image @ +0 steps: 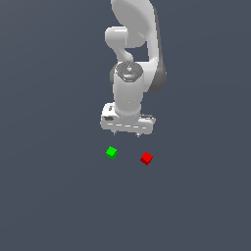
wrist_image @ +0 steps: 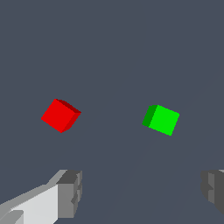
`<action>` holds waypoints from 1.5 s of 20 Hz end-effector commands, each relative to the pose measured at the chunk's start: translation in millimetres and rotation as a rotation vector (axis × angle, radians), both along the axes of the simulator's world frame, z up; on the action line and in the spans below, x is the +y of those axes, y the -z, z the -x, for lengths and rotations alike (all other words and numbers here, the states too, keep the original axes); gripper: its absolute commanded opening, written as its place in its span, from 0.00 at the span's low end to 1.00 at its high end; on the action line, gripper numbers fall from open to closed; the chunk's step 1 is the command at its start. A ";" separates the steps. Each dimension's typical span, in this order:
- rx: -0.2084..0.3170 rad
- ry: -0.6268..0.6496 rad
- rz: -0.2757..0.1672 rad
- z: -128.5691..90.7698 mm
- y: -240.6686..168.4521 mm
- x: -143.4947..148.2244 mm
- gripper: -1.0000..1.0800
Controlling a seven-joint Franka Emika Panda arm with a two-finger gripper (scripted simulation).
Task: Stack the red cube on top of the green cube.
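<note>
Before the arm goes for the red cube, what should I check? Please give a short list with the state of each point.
1. Gripper open: ok, fingers wide apart in the wrist view.
2. Gripper empty: ok.
3. Red cube free to grasp: ok, nothing touches it.
4. Green cube top bare: ok.
5. Cubes apart: ok, clear gap.
6. Gripper above red cube: not ok, it hangs between the cubes.
</note>
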State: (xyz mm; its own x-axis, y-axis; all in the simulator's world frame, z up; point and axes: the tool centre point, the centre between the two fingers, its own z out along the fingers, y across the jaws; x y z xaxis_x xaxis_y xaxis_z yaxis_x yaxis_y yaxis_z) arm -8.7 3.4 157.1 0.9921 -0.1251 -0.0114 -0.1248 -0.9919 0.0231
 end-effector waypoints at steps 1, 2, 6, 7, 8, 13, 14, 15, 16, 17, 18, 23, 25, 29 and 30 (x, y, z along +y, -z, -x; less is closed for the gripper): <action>-0.001 0.039 -0.001 -0.8 5.8 7.4 0.96; -0.002 0.057 -0.001 -1.3 8.4 10.7 0.96; -0.004 0.140 -0.004 -4.7 20.5 25.6 0.96; -0.005 0.162 -0.004 -5.8 23.6 29.5 0.96; -0.006 0.184 -0.005 -7.0 26.8 33.4 0.96; -0.009 0.296 -0.007 -14.8 42.9 52.7 0.96; -0.010 0.319 -0.008 -16.7 46.2 56.5 0.96; -0.011 0.342 -0.009 -18.7 49.5 60.3 0.96; -0.012 0.365 -0.009 -20.9 52.8 64.1 0.96; -0.013 0.388 -0.010 -23.1 56.1 67.8 0.96; -0.013 0.410 -0.010 -25.4 59.2 71.3 0.96; -0.017 0.505 -0.013 -36.3 72.6 85.7 0.96; -0.018 0.535 -0.014 -40.1 76.8 89.9 0.96; -0.019 0.580 -0.015 -46.5 83.1 95.9 0.96; -0.020 0.589 -0.016 -47.7 84.2 97.0 0.96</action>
State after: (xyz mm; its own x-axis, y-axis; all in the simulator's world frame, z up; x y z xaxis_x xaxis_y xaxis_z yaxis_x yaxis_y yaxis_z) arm 36.6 98.7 74.8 0.7664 -0.6424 -0.0006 -0.6424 -0.7664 0.0022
